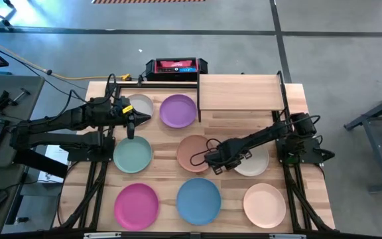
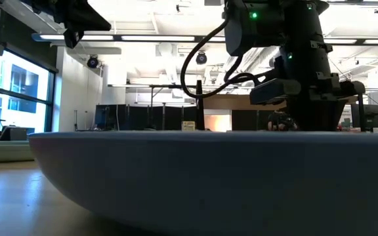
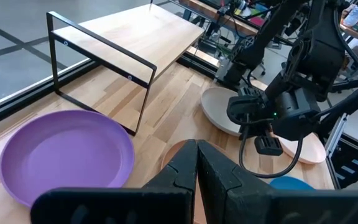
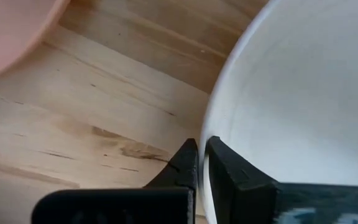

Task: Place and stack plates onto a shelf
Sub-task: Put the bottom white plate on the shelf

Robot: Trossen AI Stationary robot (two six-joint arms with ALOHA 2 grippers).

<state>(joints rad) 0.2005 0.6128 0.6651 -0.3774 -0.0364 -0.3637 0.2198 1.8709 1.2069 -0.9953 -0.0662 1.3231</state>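
Note:
Several round plates lie flat on the table: white (image 1: 142, 104), purple (image 1: 178, 110), mint (image 1: 132, 154), terracotta (image 1: 192, 151), cream (image 1: 254, 162), pink (image 1: 136, 204), blue (image 1: 199, 200) and peach (image 1: 264, 204). The shelf (image 1: 241, 93), a light-wood board on a thin black frame, stands bare at the far side. My right gripper (image 4: 202, 155) points down, shut on the cream plate between the terracotta and cream plates. My left gripper (image 3: 196, 155) hovers shut and holds nothing, above the gap between the white and mint plates. My right gripper pinches the cream plate's rim (image 4: 207, 134) on the side toward the terracotta plate, one finger inside the plate and one outside. The fingers come from above, pointing down. The plate lies on the table.
A black and red device (image 1: 176, 66) sits at the far edge behind the purple plate. In the low view the blue plate (image 2: 176, 177) fills the foreground. Bare wood shows between the plates and under the shelf.

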